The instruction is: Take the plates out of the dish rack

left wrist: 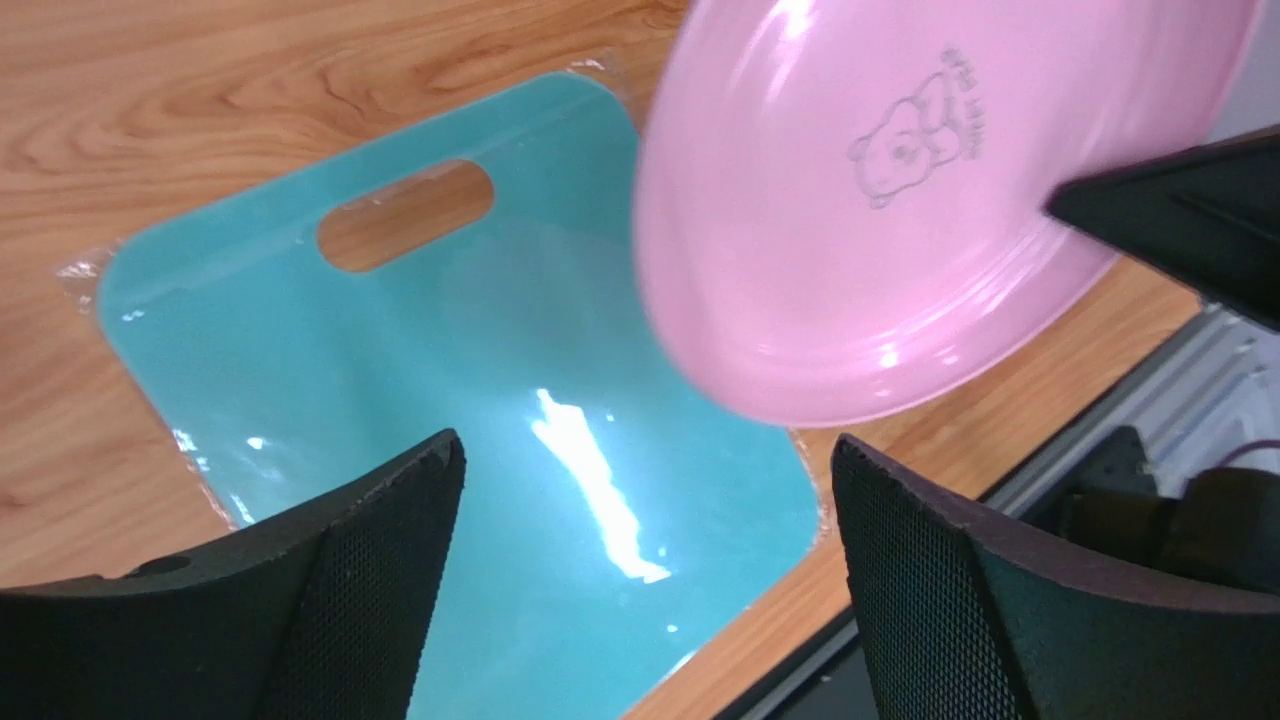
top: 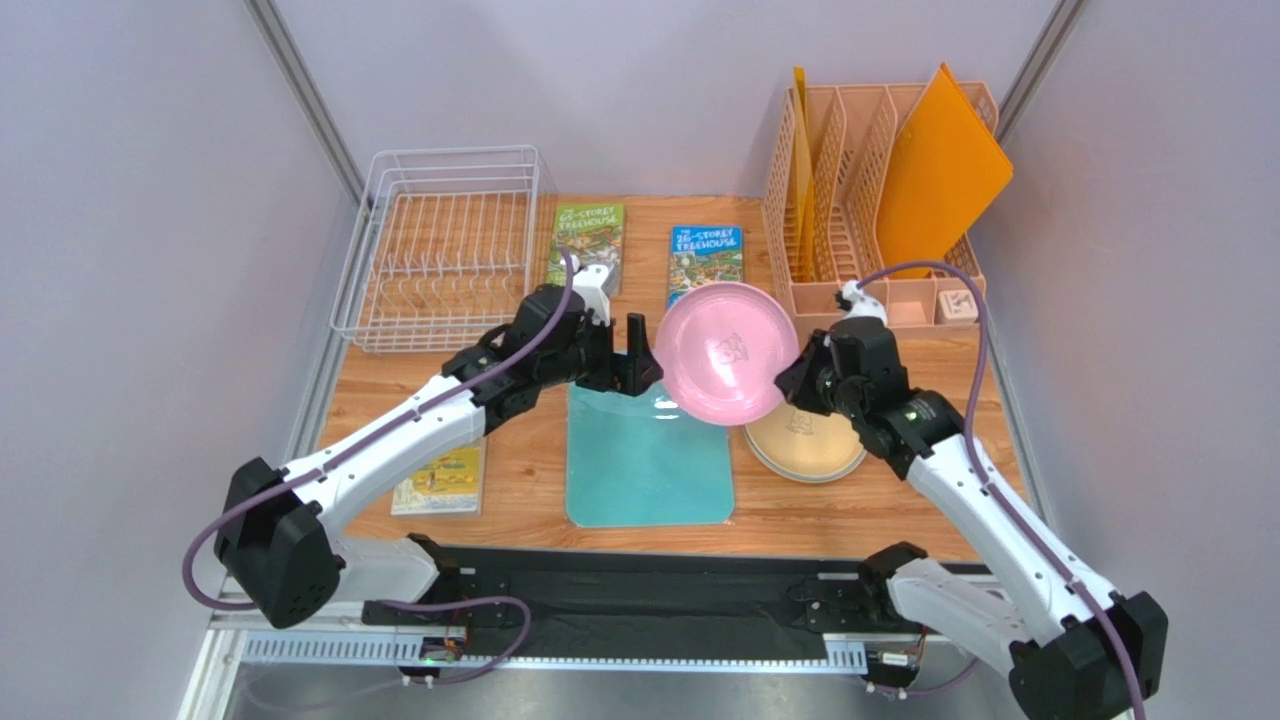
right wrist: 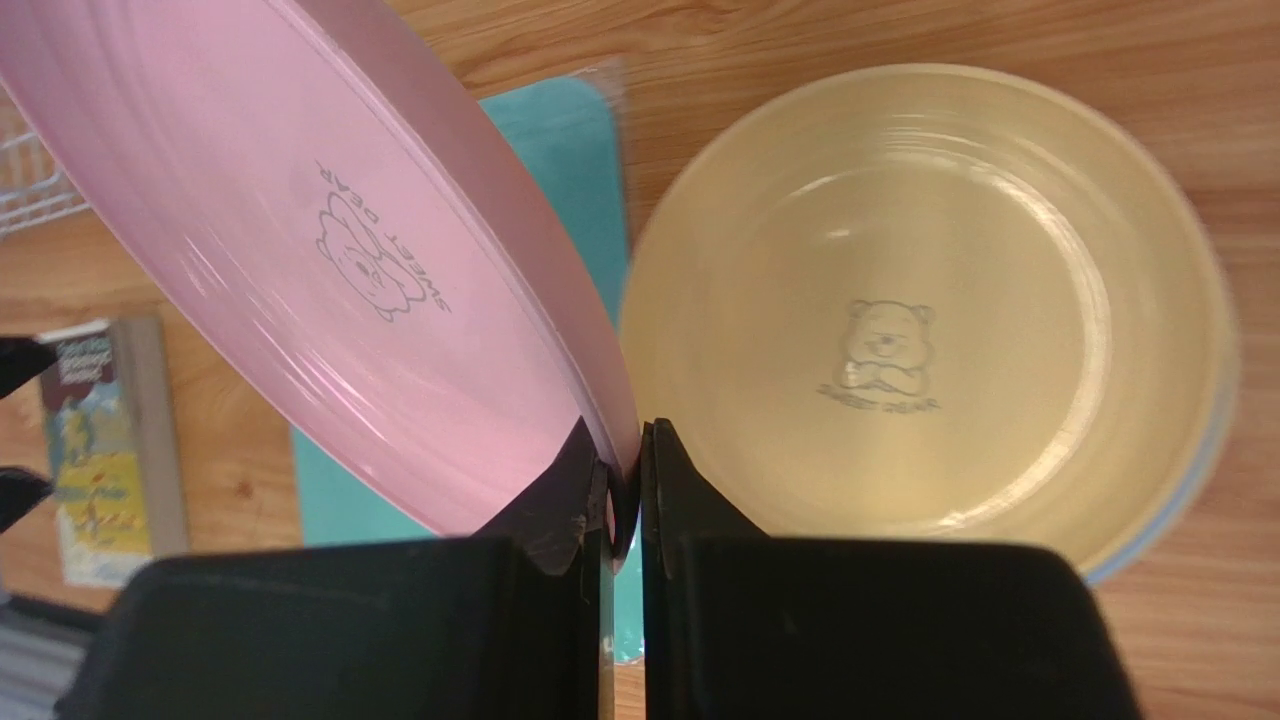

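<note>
While the dish rack (top: 443,248) at far left holds no plate, the left gripper (left wrist: 646,465) gapes clear of the tilted pink plate (top: 726,353), which the right gripper (right wrist: 628,450) pinches by its rim, seemingly bound for the yellow-topped stack (right wrist: 962,195).

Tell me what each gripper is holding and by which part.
The right gripper pinches the pink plate at its rim; the left gripper is open, holding nothing.

Teal cutting board (top: 649,458) flat on wood table (top: 526,468). Beyond it: green book (top: 586,243), blue book (top: 703,264), peach organizer (top: 842,195) rightward. Yellow book (top: 445,480) left.
</note>
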Robot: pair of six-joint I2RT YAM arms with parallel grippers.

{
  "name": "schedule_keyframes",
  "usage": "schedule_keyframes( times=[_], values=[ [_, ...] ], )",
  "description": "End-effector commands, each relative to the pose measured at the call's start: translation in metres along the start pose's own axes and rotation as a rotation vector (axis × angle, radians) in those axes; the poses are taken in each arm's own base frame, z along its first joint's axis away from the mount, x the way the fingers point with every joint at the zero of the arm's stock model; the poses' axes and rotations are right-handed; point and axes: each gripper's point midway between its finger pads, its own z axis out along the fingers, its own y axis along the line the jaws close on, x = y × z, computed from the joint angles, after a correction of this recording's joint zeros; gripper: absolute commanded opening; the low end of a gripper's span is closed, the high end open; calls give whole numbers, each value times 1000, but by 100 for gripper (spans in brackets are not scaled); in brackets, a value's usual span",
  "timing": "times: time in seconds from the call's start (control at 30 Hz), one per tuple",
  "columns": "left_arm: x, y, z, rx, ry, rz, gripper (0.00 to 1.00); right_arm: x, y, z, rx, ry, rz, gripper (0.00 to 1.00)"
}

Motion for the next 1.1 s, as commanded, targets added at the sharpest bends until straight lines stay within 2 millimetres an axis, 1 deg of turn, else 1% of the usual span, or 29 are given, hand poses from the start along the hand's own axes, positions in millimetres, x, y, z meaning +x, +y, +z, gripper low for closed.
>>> schedule_keyframes(
  times=[0.0,0.03,0.07,0.1,0.13,0.2,0.23,0.27,0.37,0.47,0.57,0.6,0.73,0.87,0.9,0.97,1.0,1.07],
  values=[
    [-21,15,-18,-111,-89,52,97,-8,-54,-26,245,-71,75,0],
    [-21,20,-21,-134,-98,55,97,-8,-64,-29,282,-72,101,0],
    [-22,25,-24,-157,-110,59,97,-2,-71,-31,305,-54,123,0],
    [-25,32,-27,-200,-132,67,97,0,-75,-33,315,-54,142,0],
    [-24,37,-31,-219,-142,73,97,4,-84,-33,342,-48,166,0],
    [-27,47,-37,-272,-170,86,97,9,-92,-34,369,-43,202,0],
    [-26,50,-42,-283,-181,91,97,13,-100,-35,395,-42,223,0],
    [-27,53,-44,-295,-191,92,97,14,-104,-36,407,-46,233,0],
    [-28,56,-51,-309,-210,101,98,14,-110,-41,416,-71,276,0],
    [-25,58,-50,-314,-204,100,97,19,-114,-41,426,-59,296,0],
    [-21,59,-47,-319,-192,101,98,26,-116,-37,435,-33,302,1],
    [-21,60,-47,-322,-188,100,97,28,-114,-34,421,-22,305,2],
    [-20,61,-45,-329,-184,102,98,35,-110,-26,399,21,306,10],
    [-20,62,-44,-332,-180,103,98,38,-110,-23,397,41,303,14],
    [-20,62,-42,-330,-178,103,98,39,-110,-23,396,43,302,19],
    [-20,62,-42,-331,-175,100,98,39,-110,-22,398,43,300,24],
    [-19,63,-40,-332,-170,104,98,40,-111,-23,398,44,301,32],
    [-17,63,-39,-337,-164,105,98,40,-111,-23,399,45,300,39]
  ],
)
